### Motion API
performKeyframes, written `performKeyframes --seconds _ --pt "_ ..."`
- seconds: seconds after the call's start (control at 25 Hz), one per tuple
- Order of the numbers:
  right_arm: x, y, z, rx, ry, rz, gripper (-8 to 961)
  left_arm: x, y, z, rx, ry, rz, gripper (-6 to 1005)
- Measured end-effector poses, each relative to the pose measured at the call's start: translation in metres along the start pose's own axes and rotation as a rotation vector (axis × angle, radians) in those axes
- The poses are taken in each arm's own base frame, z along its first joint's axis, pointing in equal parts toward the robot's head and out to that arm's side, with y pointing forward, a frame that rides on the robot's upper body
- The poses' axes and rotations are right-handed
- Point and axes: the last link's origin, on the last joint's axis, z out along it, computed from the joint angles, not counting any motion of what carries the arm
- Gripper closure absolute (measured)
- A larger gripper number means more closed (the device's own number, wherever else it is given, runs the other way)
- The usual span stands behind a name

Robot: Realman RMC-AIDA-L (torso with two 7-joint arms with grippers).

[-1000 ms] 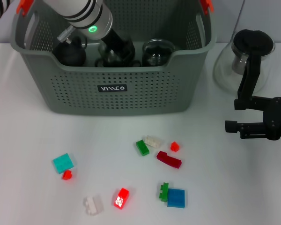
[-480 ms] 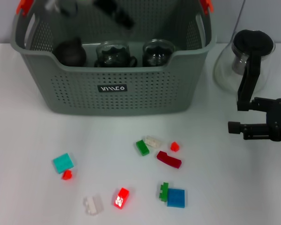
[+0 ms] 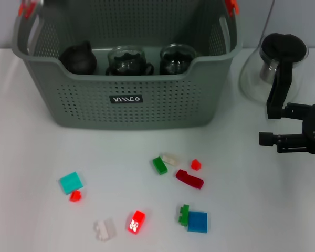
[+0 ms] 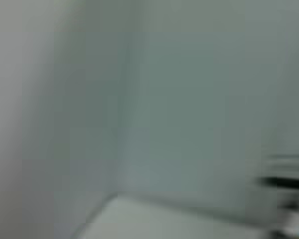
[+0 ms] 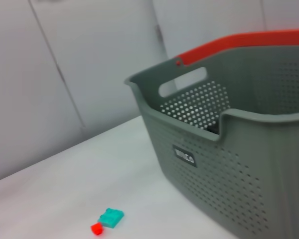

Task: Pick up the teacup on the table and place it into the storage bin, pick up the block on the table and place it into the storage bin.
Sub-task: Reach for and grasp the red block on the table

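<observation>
A: Where is the right gripper (image 3: 263, 126)?
B: Beside the glass pot (image 3: 275, 65), fingers spread, holding nothing. The bin (image 3: 126, 107) stands well to its left with a dark teapot and two glass cups inside.
A: And the blocks (image 3: 189, 178)?
B: On the table (image 3: 37, 147), nearer than the bin, left of that gripper.
A: The left gripper?
B: Out of sight.

One bin (image 3: 147, 105) holds three vessels: one dark teapot (image 3: 79, 59) and two glass cups (image 3: 127, 60) (image 3: 177, 58). One glass carafe (image 3: 275, 71) stands on the counter (image 3: 31, 157). Ten blocks lie loose: four red, two green, two clear, one teal, one blue.
</observation>
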Motion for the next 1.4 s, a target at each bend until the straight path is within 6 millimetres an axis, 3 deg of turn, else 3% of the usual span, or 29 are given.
performKeyframes --seconds 0.16,0.28,0.44,0.6,1.04,1.4 --pt "-0.001 0.002 -0.002 -0.024 0.01 -0.012 29 -0.044 0.043 -0.015 -0.287 0.117 0.087 312" --pt "0.0 0.003 -0.001 -0.037 0.023 -0.024 28 -0.085 0.06 -0.013 -0.373 0.116 0.112 311" --pt "0.003 0.006 0.004 -0.065 0.066 -0.032 28 -0.135 0.067 -0.005 -0.421 0.087 0.06 312" --pt "0.001 0.01 0.022 -0.117 0.134 -0.055 28 -0.17 0.07 -0.003 -0.421 0.041 0.043 313" --pt "-0.012 0.018 0.073 -0.216 0.336 -0.135 59 -0.211 0.068 -0.001 -0.376 -0.122 0.064 318" --pt "-0.027 0.021 0.112 -0.199 0.542 -0.195 107 -0.222 0.06 -0.011 -0.312 -0.15 0.077 320"
